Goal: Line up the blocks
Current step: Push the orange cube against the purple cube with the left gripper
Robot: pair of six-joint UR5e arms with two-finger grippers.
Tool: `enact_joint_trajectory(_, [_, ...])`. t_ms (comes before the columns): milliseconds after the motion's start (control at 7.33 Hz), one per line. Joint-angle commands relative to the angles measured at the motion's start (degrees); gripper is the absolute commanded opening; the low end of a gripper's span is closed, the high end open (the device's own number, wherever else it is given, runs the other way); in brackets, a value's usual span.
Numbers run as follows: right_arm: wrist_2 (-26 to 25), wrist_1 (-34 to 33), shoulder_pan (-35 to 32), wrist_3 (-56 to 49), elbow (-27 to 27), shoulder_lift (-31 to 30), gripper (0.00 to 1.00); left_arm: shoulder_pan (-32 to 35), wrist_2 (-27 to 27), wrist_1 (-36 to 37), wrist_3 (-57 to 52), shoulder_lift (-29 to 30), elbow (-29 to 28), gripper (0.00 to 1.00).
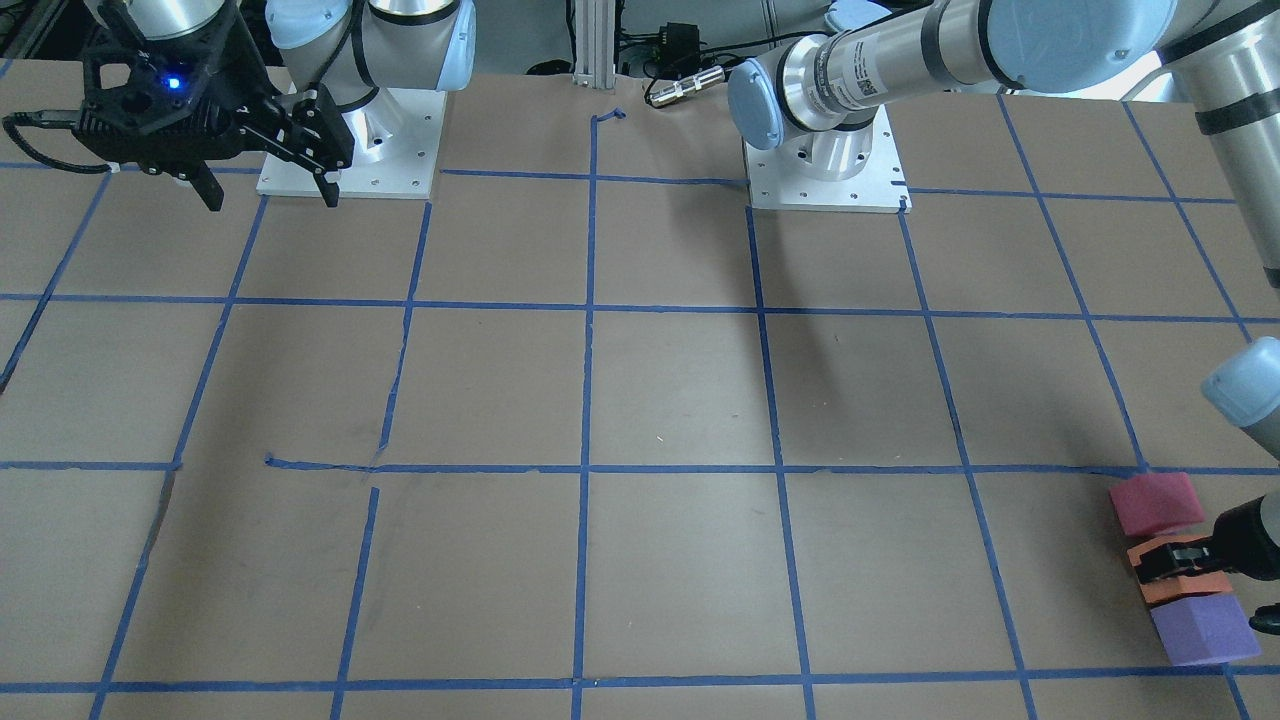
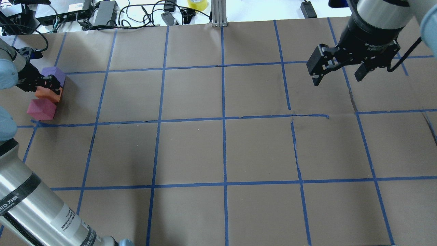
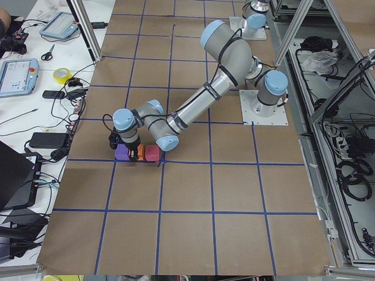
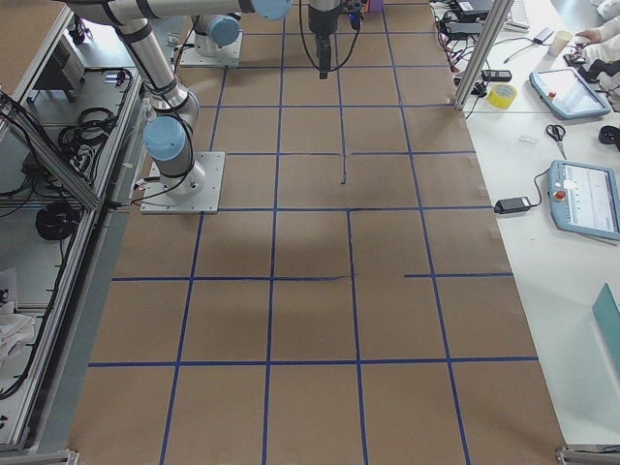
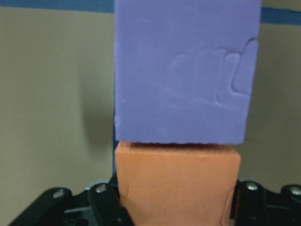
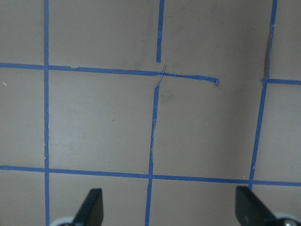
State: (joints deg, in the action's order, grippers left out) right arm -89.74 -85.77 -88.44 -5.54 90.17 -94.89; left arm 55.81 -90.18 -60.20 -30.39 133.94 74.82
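Three foam blocks lie in a row at the table's far left edge: purple [image 2: 54, 73], orange [image 2: 50, 95] and pinkish red [image 2: 41, 109]. In the front-facing view they are purple [image 1: 1203, 630], orange [image 1: 1175, 590] and pinkish red [image 1: 1155, 503]. My left gripper [image 2: 51, 85] is low over the table and opening around the orange block [image 5: 176, 183], which touches the purple block [image 5: 183, 70]. The pinkish red block sits close on the orange block's other side. My right gripper [image 2: 338, 77] hangs open and empty above the far right of the table, with only taped paper below it [image 6: 171, 212].
Brown paper with a blue tape grid [image 2: 223, 118] covers the table. Cables, power bricks and a tape roll [image 2: 198, 4] lie beyond the far edge. The two arm bases [image 1: 825, 170] stand on white plates at the robot's side. The blocks lie near the table's left edge.
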Motion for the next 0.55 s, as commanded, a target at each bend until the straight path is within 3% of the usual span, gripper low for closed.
enact_joint_trajectory(0, [0.0,0.1,0.0,0.0,0.0,0.1,1.0,0.1,-0.1,-1.0,-0.1,-1.0,-0.1,1.0])
enact_joint_trajectory(409, [0.0,0.1,0.0,0.0,0.0,0.0,1.0,3.9,-0.5,-7.8,-0.6,-13.7,0.1,1.0])
